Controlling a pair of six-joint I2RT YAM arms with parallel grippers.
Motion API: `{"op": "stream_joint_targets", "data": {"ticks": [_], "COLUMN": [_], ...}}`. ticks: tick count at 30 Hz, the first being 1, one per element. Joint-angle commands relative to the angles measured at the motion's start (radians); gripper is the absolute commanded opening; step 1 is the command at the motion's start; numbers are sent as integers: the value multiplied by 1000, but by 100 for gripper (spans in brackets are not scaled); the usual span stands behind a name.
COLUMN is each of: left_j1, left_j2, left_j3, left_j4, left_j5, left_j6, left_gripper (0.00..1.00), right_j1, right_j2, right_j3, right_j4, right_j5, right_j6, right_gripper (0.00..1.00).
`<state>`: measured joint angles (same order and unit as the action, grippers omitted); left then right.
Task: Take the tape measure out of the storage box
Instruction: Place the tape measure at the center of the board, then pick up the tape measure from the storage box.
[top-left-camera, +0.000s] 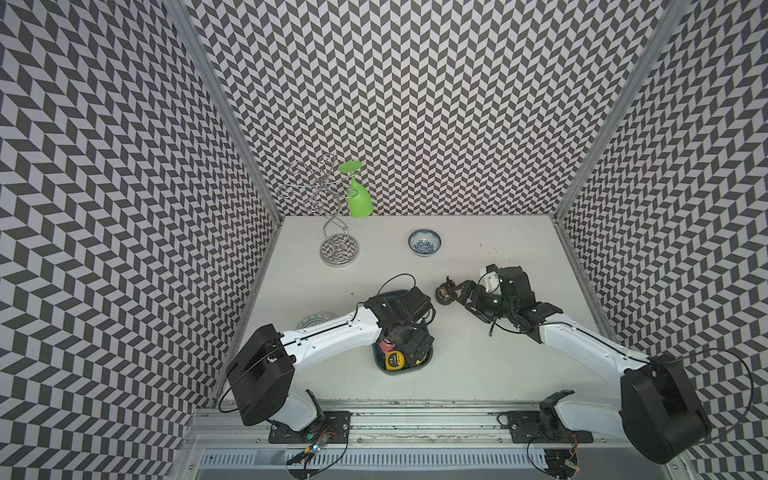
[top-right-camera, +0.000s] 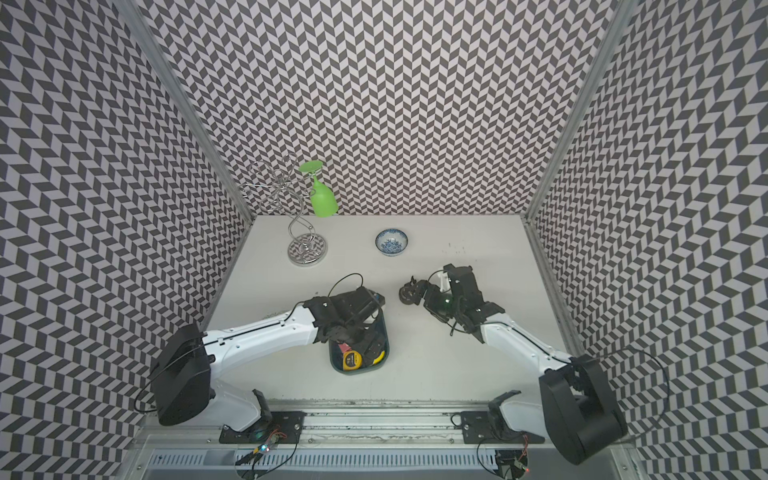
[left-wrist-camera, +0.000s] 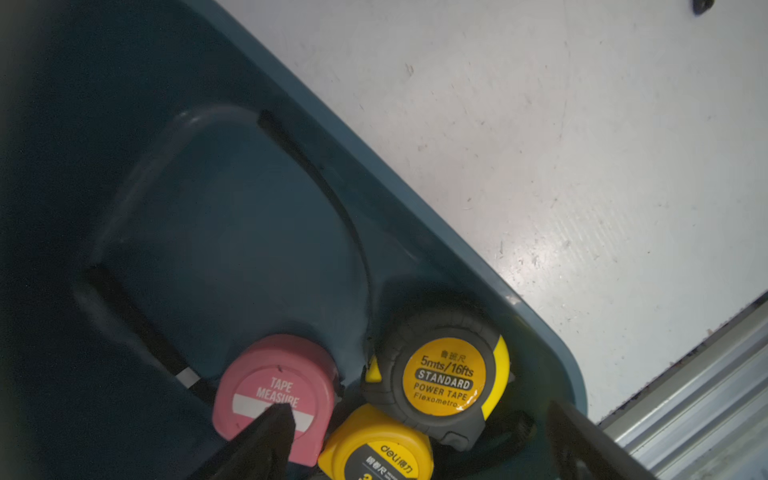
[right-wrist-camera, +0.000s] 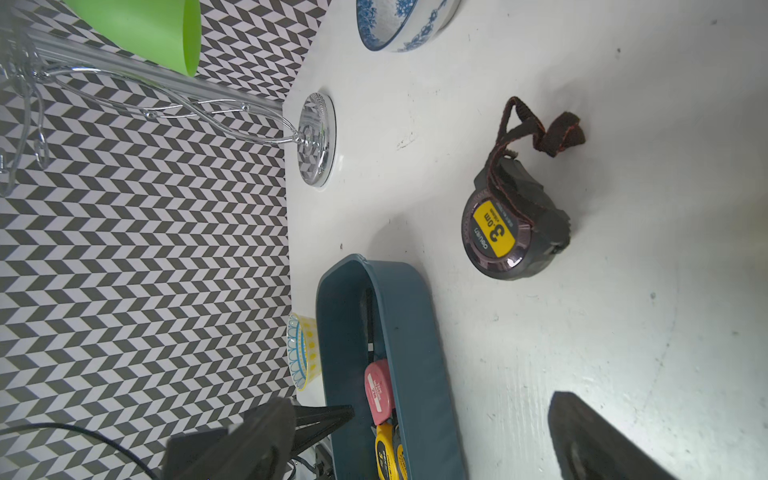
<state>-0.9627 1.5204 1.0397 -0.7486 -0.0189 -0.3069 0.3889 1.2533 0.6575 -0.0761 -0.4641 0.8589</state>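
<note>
The dark teal storage box lies at the table's front centre, mostly under my left arm. Inside it lie a pink tape measure, a yellow one and a black-and-yellow one. My left gripper hangs open just above them, with one fingertip over the pink case. A dark grey tape measure with a strap lies on the table right of the box. My right gripper stands open just to the right of it, holding nothing.
A chrome wire stand at the back left carries a hanging green glass. A blue-and-white bowl sits at the back centre. A small yellow-and-blue bowl stands left of the box, by the patterned wall.
</note>
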Motion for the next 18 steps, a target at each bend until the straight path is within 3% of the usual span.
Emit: {"op": "stream_joint_targets", "data": {"ticks": [1,18], "left_j1": [-25,-63], "left_j2": [24,150], "left_j3": [-13,18], "left_j4": [31,5], "left_j5": [-43,-22], "left_j6": [20,56], "left_gripper": [99,90], "right_j1": [-18,-46], "right_j2": [-51,-75], "right_j3": [-25,-35], "right_j4": [-13,-15], "right_j5": [8,-4], "right_j6": [-13,-5], "right_gripper": [100,100]}}
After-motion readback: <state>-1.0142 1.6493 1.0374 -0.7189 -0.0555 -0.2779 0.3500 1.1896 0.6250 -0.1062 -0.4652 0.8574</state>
